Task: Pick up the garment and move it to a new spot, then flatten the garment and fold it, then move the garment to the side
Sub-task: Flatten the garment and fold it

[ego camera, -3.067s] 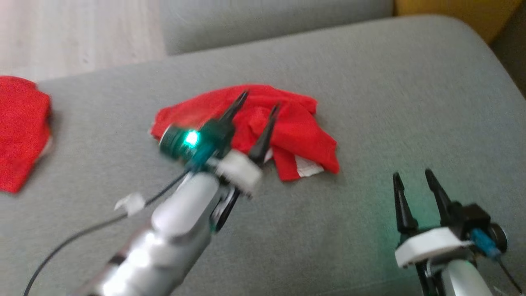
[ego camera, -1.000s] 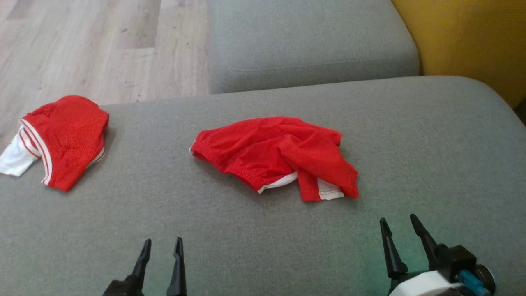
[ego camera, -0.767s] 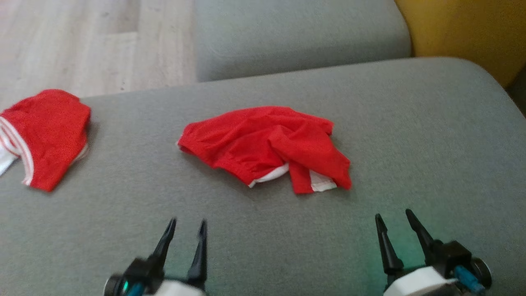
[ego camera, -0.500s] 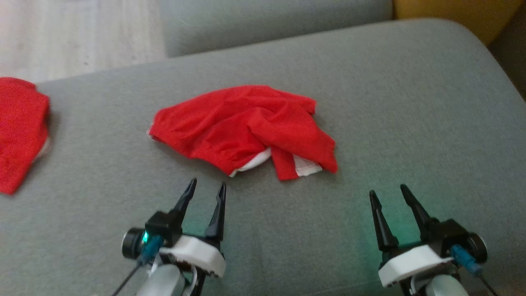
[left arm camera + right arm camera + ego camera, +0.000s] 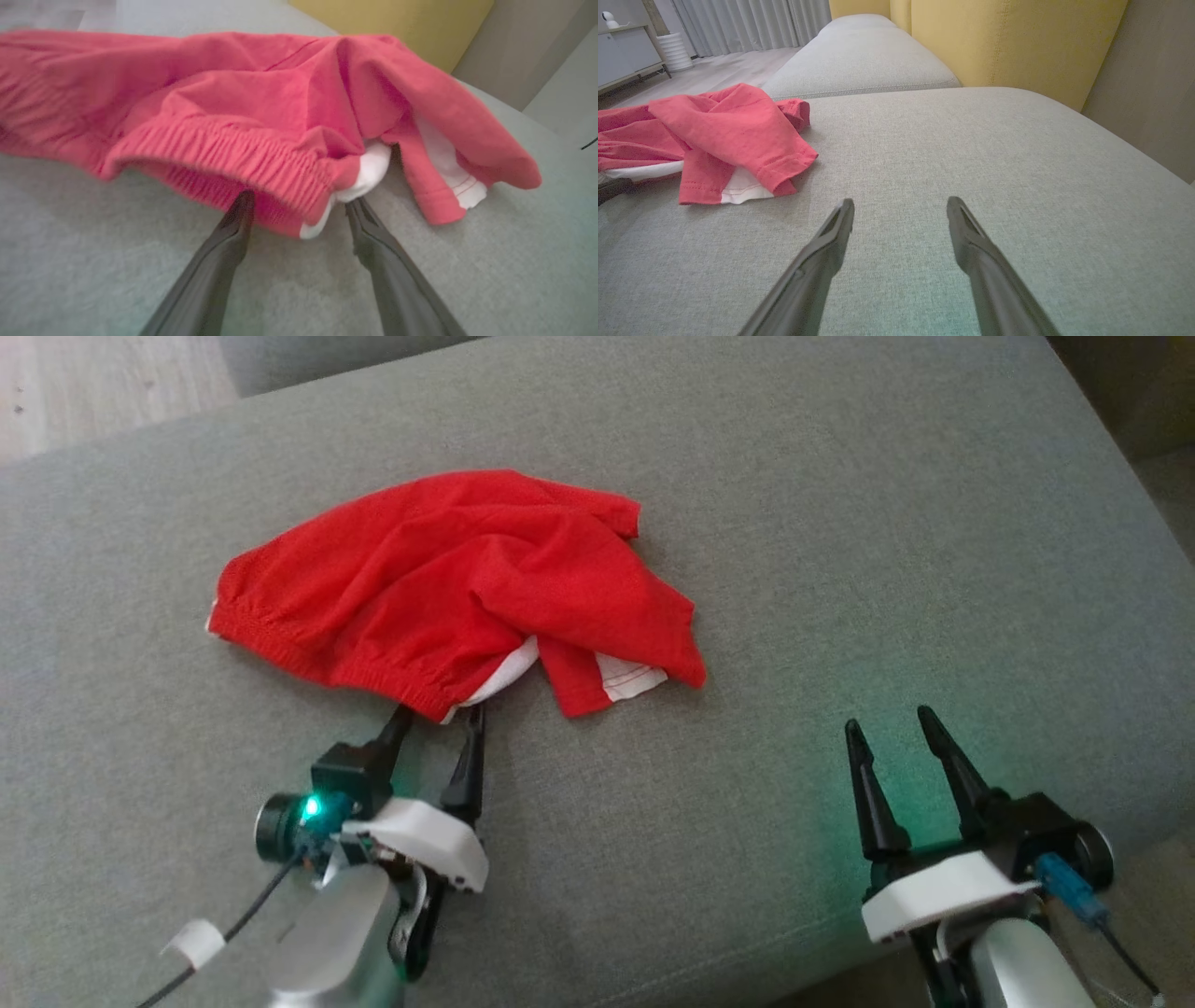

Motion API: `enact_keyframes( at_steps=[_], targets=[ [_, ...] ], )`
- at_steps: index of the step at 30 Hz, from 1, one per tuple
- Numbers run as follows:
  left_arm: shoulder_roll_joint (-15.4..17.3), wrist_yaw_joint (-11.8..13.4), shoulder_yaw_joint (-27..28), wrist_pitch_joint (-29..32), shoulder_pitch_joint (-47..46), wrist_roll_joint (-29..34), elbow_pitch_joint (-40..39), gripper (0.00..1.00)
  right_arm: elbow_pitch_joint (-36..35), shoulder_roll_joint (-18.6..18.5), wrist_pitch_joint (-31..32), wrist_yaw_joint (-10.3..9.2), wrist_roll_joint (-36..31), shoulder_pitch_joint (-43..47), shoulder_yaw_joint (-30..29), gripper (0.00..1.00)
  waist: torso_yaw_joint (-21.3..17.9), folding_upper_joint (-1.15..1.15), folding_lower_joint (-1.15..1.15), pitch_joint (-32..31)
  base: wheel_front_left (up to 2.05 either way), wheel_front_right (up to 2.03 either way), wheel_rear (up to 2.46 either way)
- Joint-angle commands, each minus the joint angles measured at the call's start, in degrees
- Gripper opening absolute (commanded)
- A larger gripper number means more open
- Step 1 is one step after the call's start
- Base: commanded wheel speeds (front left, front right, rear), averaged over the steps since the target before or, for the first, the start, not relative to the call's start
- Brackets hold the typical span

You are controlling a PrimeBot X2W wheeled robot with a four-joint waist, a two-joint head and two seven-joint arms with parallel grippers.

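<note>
Left gripper (image 5: pixel 439 717) has advanced to the garment (image 5: pixel 439 569). Its jaws stand apart, with the tips partly hidden beneath the elastic hem; contact is unclear. Right gripper (image 5: pixel 889 721) is spread, empty and well apart. The garment lies crumpled on the sofa cushion (image 5: pixel 840 523).

The left pincer (image 5: pixel 440 712) sits at the lower left of the head view, its two dark fingers (image 5: pixel 467 761) spread apart and pointing up the frame, with a pale forearm (image 5: pixel 341 933) trailing to the bottom edge. The right pincer (image 5: pixel 888 717) sits at the lower right, fingers likewise parted and leaning slightly toward the upper left.
</note>
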Motion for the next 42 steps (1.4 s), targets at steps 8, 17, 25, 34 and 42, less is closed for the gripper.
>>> enact_keyframes(
  at_steps=[8,17,25,34,42],
  targets=[
    [-0.6,0.1,3.9,-1.0,-2.1,3.5,-8.4,0.0,-1.5,-0.3,-0.7,0.43,0.3,-1.6,-0.1,1.0,1.8,0.0,-0.01,-1.2,0.0,0.0,0.0],
    [0.6,0.5,6.4,-1.0,2.9,7.9,-20.5,0.0,-0.6,-0.3,-0.7,0.43,0.9,-0.5,-0.1,1.0,6.7,0.0,-0.01,-6.0,0.0,0.0,0.0],
    [6.1,1.4,9.2,0.5,7.2,9.0,-30.5,0.0,0.4,-0.3,-0.7,0.43,1.7,1.1,0.0,1.0,9.2,0.0,-0.01,-9.9,0.0,0.0,0.0],
    [12.1,2.3,13.4,6.5,15.9,5.3,-28.7,0.0,0.5,-0.3,-0.7,0.43,1.6,1.5,-0.8,1.0,8.6,0.0,-0.01,-9.3,0.0,0.0,0.0],
    [9.9,1.9,15.8,3.3,17.2,0.9,-16.5,0.0,0.6,-0.3,-0.7,0.43,0.9,0.7,-1.0,1.0,7.5,0.0,-0.01,-7.5,0.0,0.0,0.0]
  ],
)
